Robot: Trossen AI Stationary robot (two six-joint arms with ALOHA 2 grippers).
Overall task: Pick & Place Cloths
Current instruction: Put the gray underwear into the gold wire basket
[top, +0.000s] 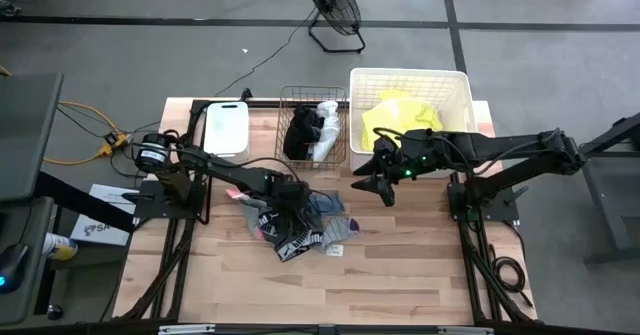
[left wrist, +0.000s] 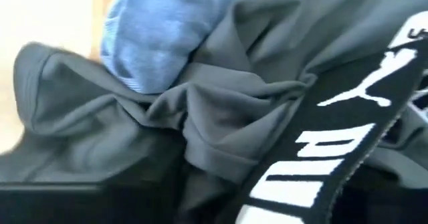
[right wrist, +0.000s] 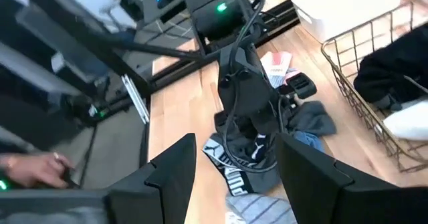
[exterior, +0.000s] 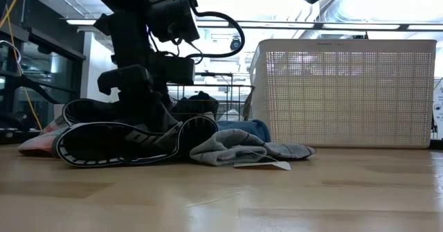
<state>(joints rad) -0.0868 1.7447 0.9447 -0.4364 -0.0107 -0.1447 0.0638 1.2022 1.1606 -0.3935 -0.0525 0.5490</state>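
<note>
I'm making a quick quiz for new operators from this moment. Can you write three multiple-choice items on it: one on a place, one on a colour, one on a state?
1. Where is the left gripper?
A. down in the cloth pile
B. over the wire basket
C. off the table

2. What colour is the cloth in the large white tub?
A. red
B. neon yellow
C. black

3. How do the right gripper fingers stand?
A. shut on a cloth
B. apart, empty
C. hidden

A: high view shows it in the pile.
B: yellow fabric fills the tub.
B: right wrist view shows a gap.
</note>
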